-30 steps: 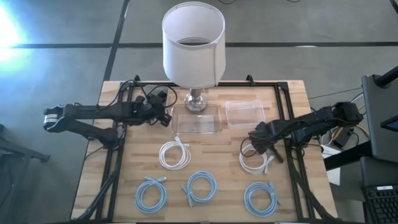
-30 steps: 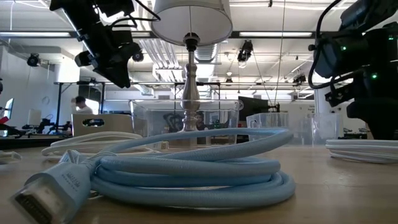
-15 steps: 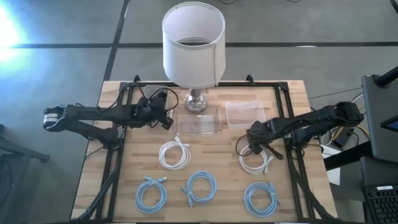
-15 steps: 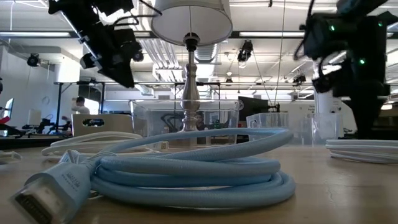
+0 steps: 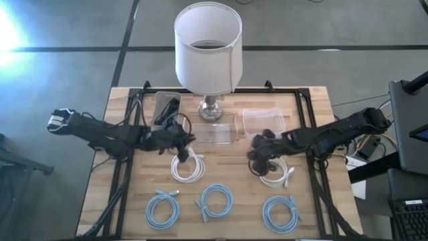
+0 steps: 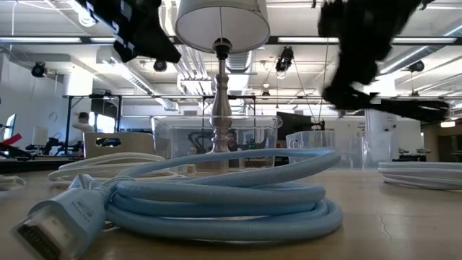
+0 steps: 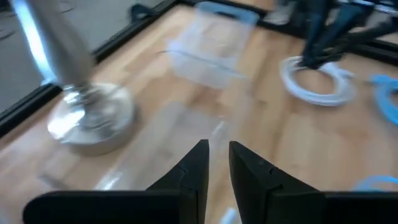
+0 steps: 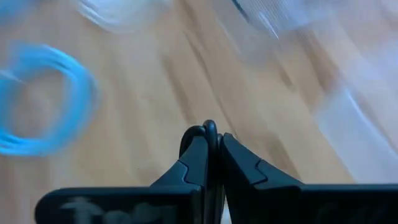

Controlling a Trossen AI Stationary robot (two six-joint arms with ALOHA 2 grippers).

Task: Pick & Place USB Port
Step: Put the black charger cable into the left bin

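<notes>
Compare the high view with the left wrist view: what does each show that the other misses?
Only the high view: the lampshade and the full set of three blue cable coils. Only the left wrist view: the left gripper with a narrow gap between its fingers, nothing held. Both: the lamp base, a clear container and a white cable coil.

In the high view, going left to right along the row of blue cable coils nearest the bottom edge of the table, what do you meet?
Left blue coil → middle blue coil → right blue coil. All three lie flat on the wooden table, apart from one another, with no gripper over them.
</notes>
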